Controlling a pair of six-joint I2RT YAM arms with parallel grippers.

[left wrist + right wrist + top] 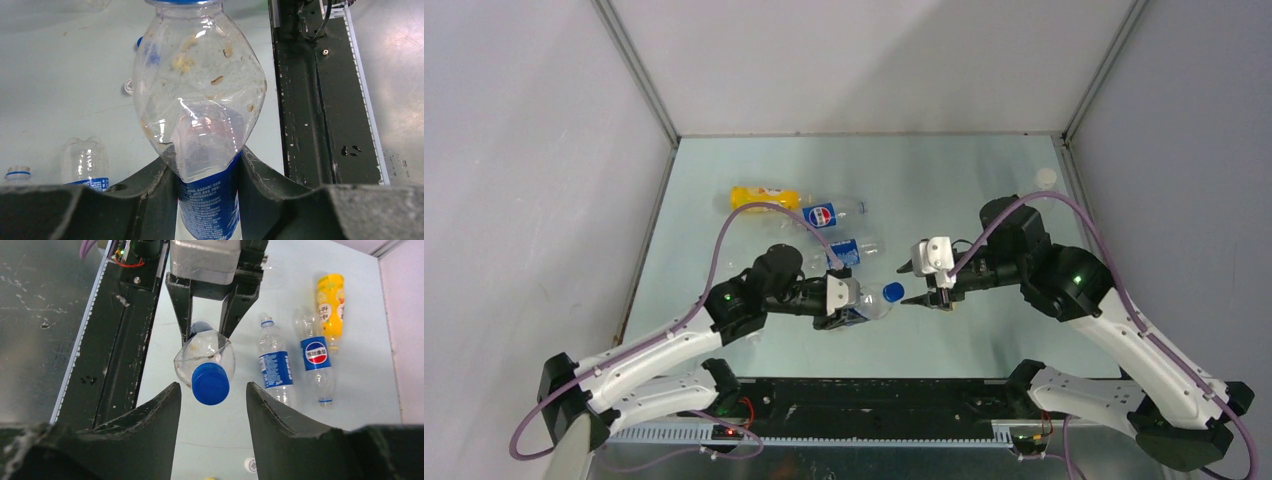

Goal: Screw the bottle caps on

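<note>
Blue cap (210, 383) sits on the bottle (200, 100) clamped mid-air in my left gripper (207, 175); right gripper (212, 390) jaws are open just short of it, apparently not touching, and an off-axis pinch could cross-thread or dislodge it.

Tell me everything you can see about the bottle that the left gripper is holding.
The held bottle is clear thin plastic, dented, with brownish specks inside and a blue label round its lower body. A blue cap sits on its neck; how tightly cannot be told. It points sideways, cap toward the right gripper, whose open jaws are just short of the cap without touching. The left gripper clamps its body at the label.
</note>
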